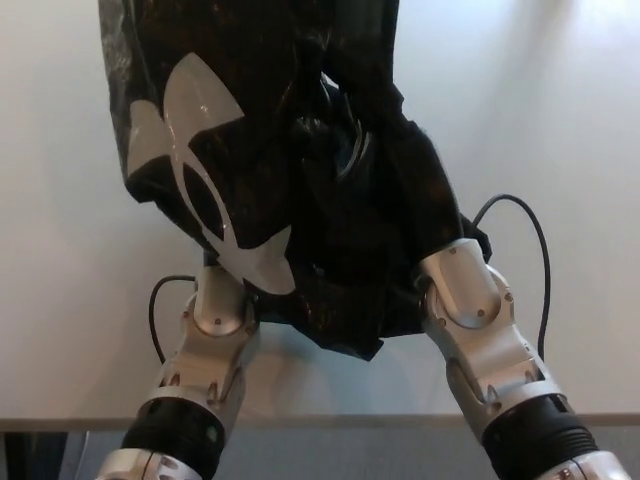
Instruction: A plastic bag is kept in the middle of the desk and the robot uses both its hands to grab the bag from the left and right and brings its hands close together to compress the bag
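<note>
black plastic bag [290, 170] with a white logo sits bunched up over the middle of the white bench [70, 300], reaching past the top edge of the view. both silver forearms run up into its lower folds, close together. left hand is buried under the plastic and only the back of the right hand shows at the bag's right edge, so the state of the fingers cannot be told. a black cable [525, 250] loops beside the right wrist.

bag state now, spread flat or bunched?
Bunched. The black plastic bag is gathered into a narrow crumpled mass between the two wrists, its white logo folded over. Only the left hand is hidden inside it.
</note>
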Robot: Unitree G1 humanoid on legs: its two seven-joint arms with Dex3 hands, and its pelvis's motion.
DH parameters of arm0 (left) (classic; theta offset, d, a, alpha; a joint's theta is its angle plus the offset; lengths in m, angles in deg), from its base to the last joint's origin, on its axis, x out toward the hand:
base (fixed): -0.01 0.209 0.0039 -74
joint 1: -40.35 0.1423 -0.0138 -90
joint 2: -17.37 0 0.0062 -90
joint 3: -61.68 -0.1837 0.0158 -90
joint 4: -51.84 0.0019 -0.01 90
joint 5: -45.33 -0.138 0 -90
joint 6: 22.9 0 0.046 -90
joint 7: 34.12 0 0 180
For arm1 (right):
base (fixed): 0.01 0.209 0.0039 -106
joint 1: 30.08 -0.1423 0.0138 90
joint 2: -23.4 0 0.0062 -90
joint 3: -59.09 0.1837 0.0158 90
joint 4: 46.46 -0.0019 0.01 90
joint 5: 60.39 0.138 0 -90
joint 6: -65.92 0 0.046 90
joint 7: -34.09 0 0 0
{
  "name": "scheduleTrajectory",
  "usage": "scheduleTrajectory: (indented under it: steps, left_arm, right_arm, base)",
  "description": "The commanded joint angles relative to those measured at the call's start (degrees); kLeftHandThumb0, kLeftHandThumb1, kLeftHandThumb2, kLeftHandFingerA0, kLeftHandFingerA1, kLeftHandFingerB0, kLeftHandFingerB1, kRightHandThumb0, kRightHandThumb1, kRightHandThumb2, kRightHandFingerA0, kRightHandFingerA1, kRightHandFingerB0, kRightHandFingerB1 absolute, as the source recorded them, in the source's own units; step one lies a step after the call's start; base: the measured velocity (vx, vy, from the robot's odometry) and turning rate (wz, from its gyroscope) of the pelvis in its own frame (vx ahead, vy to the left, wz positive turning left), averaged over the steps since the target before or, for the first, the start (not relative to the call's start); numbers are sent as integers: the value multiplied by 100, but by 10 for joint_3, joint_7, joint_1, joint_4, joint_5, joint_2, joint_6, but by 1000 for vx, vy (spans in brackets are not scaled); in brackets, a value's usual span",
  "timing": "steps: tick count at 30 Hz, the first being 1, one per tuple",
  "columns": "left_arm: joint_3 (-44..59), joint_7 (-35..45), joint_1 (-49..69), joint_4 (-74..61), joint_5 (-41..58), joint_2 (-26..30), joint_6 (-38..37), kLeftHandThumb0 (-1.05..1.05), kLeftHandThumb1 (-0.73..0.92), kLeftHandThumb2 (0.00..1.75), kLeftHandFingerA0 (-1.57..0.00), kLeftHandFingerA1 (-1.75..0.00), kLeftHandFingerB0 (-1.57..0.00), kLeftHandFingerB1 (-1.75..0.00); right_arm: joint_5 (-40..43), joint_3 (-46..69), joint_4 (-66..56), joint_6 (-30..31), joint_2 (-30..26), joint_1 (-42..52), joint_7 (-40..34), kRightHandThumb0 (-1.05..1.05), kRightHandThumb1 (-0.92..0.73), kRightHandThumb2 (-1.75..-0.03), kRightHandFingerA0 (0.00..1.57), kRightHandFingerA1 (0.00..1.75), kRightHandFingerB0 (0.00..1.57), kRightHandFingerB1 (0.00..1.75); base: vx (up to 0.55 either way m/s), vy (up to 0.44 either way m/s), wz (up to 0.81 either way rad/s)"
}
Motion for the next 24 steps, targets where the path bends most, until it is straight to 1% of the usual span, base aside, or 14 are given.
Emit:
scheduleTrajectory:
  steps: [1, 5, 8, 9, 11, 12, 13, 15, 16, 18, 19, 21, 22, 24]
  left_arm:
    - [-6, 14, 13, -23, -13, 7, 23, -65, 92, 72, -7, -33, -13, -28]
    - [-8, 3, 16, -23, -22, 15, 12, -65, 80, 112, -2, -45, -1, -37]
    - [-7, -2, 16, -21, -31, 33, 17, -63, 80, 113, -2, -44, -5, -43]
    - [6, 6, 17, -24, -14, 32, 28, -70, 92, 80, -10, -38, -13, -30]
    - [25, 13, 24, -30, 3, 37, 36, -32, 61, 117, -2, -51, 0, -48]
    - [36, 23, 31, -38, 9, 47, 40, -73, 78, 112, -13, -51, -5, -41]
    - [39, 25, 44, -47, 3, 58, 40, -32, 61, 117, -3, -51, 0, -48]
    - [42, 37, 61, -68, -5, 83, 47, -32, 62, 117, -2, -51, 0, -49]
    - [56, 59, 76, -86, 7, 111, 53, -33, 58, 115, -2, -50, 0, -48]
    - [70, 81, 93, -110, 20, 135, 59, -73, 92, 71, -19, -37, -16, -26]
    - [84, 95, 107, -129, 26, 163, 60, -74, 92, 71, -19, -37, -17, -27]
    - [110, 121, 126, -159, 36, 216, 63, -34, 57, 114, -2, -51, 0, -48]
    - [124, 126, 141, -177, 41, 237, 64, -69, 92, 71, -19, -38, -19, -28]
    - [148, 143, 151, -195, 58, 266, 71, -68, 92, 70, -18, -37, -19, -28]
  right_arm:
    - [26, -1, -24, 26, 8, 17, 33, -37, -48, -109, 1, 51, 0, 49]
    - [41, 10, -24, 24, 2, 20, 46, -36, -50, -109, 1, 50, 0, 49]
    - [43, 29, -18, 24, -17, 17, 45, -36, -50, -109, 1, 50, 0, 48]
    - [35, 35, -13, 25, -26, 15, 38, -36, -50, -110, 1, 49, 0, 48]
    - [23, 47, -4, 31, -44, 12, 22, -36, -49, -109, 1, 50, 0, 48]
    - [12, 56, 7, 37, -63, 9, 13, -37, -48, -109, 1, 50, 0, 48]
    - [4, 60, 9, 39, -70, 19, 1, -81, -90, -67, 21, 36, 17, 28]
    - [3, 70, 17, 44, -90, 26, -2, -81, -89, -67, 20, 37, 16, 28]
    - [5, 80, 25, 44, -116, 32, 9, -37, -48, -108, 2, 51, 0, 48]
    - [-2, 91, 29, 44, -154, 42, 13, -37, -47, -108, 2, 51, 0, 48]
    - [-9, 97, 31, 46, -175, 48, 9, -80, -79, -120, 0, 38, 0, 28]
    - [-5, 123, 42, 41, -228, 64, 7, -37, -47, -108, 2, 51, 0, 48]
    - [-6, 134, 49, 40, -249, 71, 4, -37, -47, -108, 2, 50, 0, 48]
    - [-8, 143, 62, 37, -270, 72, -2, -37, -48, -108, 2, 50, 0, 48]
  base:
    - [0, 0, 0]
    - [0, 0, 0]
    - [0, 0, 0]
    - [0, 0, 0]
    - [0, 0, 0]
    - [0, 0, 0]
    - [0, 0, 0]
    - [0, 0, 0]
    - [0, 0, 0]
    - [0, 0, 0]
    - [0, 0, 0]
    - [0, 0, 0]
    - [0, 0, 0]
    - [0, 0, 0]
